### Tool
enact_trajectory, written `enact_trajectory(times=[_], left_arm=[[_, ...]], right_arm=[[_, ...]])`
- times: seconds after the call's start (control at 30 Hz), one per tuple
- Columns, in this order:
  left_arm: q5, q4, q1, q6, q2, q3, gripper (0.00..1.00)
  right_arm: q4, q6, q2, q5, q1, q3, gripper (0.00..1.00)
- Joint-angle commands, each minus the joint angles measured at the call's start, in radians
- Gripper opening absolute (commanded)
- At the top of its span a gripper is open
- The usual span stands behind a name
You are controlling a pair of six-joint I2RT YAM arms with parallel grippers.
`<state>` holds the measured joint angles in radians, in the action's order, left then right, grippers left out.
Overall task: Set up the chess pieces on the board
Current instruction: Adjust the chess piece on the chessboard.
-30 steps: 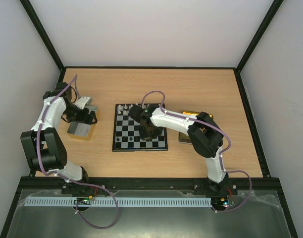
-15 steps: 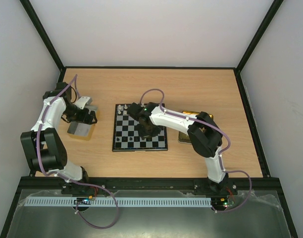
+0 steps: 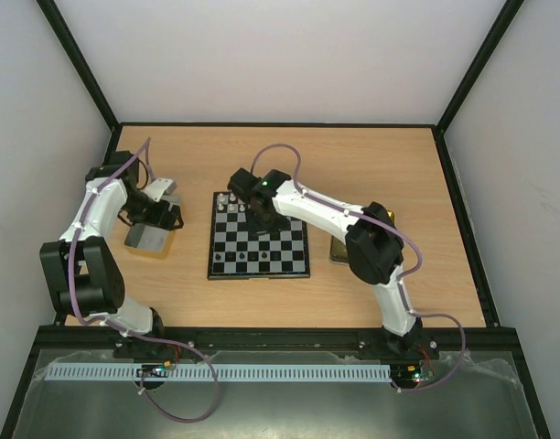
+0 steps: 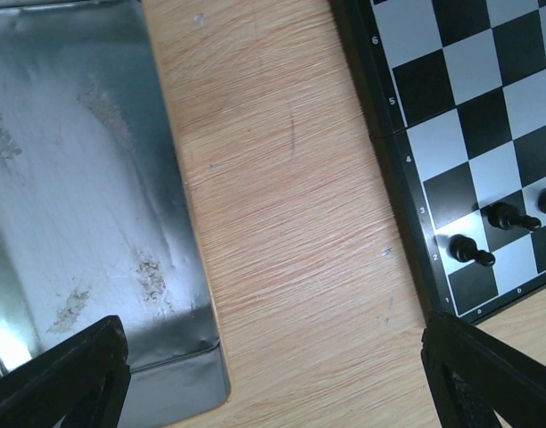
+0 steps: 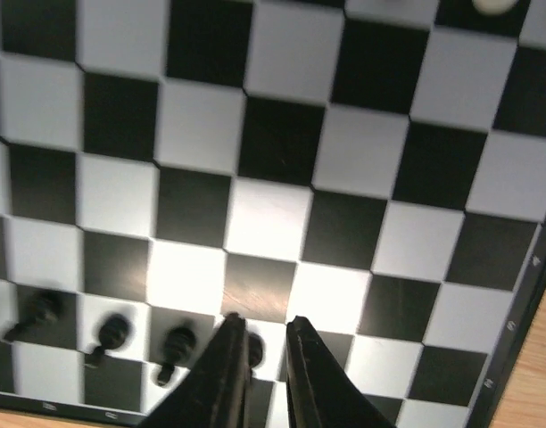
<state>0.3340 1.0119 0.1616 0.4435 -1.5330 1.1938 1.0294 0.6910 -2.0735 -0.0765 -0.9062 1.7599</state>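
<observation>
The left pincer (image 4: 273, 330) gapes wide above the silver tray (image 4: 77, 178) and bare tabletop (image 4: 273, 178). The board (image 3: 262, 251) lies mid-tabletop, with black pieces (image 4: 470, 251) along its near edge and white pieces (image 3: 227, 197) at its far left corner. Over the middle of the board the right pincer (image 5: 264, 321) stands narrow. A dark piece shows in its gap; I cannot tell whether it is held.

The board (image 3: 258, 240) sits mid-frame on the tabletop (image 3: 371, 155), a tray (image 3: 150, 238) left of it, a second tray (image 3: 339, 251) right, beneath my right arm (image 3: 326, 212).
</observation>
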Motion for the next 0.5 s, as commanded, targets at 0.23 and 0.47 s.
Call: enact_trajectory(times=[0.23, 0.47], left_arm=[[-0.024, -0.020, -0.009, -0.026, 0.027, -0.016, 0.91], [-0.020, -0.031, 0.028, -0.042, 0.014, 0.001, 0.92]], right_arm=[[0.185, -0.051, -0.220, -0.033, -0.060, 0.415, 0.07], [0.180, -0.050, -0.267, -0.075, -0.099, 0.444, 0.07]])
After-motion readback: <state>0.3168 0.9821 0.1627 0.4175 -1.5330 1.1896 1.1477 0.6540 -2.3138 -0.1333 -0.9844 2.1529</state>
